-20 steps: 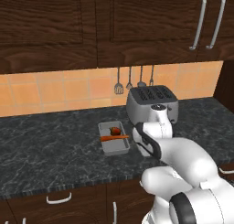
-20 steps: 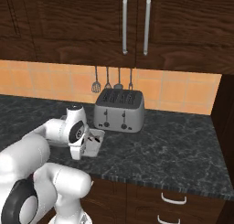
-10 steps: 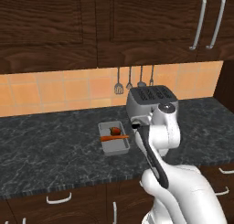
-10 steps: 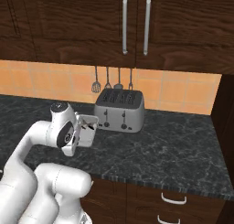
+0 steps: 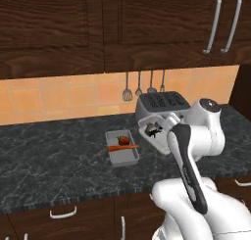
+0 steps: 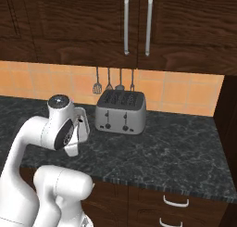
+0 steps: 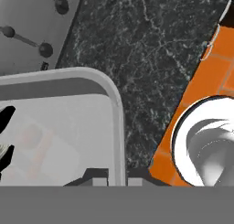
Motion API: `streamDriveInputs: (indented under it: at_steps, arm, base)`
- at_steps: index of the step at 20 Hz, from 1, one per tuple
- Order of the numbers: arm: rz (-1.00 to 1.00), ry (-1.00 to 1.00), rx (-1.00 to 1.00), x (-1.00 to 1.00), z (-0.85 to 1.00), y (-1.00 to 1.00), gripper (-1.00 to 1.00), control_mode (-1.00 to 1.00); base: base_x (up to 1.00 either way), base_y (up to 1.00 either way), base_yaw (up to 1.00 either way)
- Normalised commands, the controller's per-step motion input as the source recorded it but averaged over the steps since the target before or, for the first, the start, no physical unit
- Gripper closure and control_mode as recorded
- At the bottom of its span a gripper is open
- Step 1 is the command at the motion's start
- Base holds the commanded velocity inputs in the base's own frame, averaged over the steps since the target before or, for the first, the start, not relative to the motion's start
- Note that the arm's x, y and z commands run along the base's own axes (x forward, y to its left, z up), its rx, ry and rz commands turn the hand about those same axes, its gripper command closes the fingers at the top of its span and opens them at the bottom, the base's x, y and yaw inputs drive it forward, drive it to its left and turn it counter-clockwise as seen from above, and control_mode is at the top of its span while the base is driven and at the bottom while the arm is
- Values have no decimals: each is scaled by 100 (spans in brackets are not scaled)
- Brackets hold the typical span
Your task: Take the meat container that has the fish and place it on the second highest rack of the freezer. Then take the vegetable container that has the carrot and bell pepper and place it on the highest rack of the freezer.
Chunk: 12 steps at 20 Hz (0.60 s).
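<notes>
The meat container (image 5: 153, 129) is held above the counter (image 5: 59, 156), just in front of the toaster (image 5: 164, 102), with the fish (image 5: 154, 131) seen as a dark shape inside it. In the hand view the container's rounded rim is passed between the two dark tips of the gripper (image 7: 118, 175), so the tips are judged to be clamped on that rim. The edge is probably chosen because the thin wall fits between the tips. The container appears tilted in the left base view, so it is judged that the fish could slide. The vegetable container (image 5: 125, 160) is left flat on the counter, with the carrot (image 5: 122, 147) laid across it and the bell pepper (image 5: 123, 140) behind, since its turn comes second. The freezer is not yet reached.
</notes>
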Motion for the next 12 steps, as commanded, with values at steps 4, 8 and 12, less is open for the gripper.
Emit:
streamDriveInputs:
  at_steps: [4, 8, 12]
  arm:
    - [68, -4, -8, -58, 93, -16, 100, -100]
    - [66, -1, -14, -26, 100, -1, 100, -100]
    - [63, 0, -18, -9, 75, 0, 100, -100]
  base:
    - [0, 0, 0]
    - [0, 0, 0]
    - [0, 0, 0]
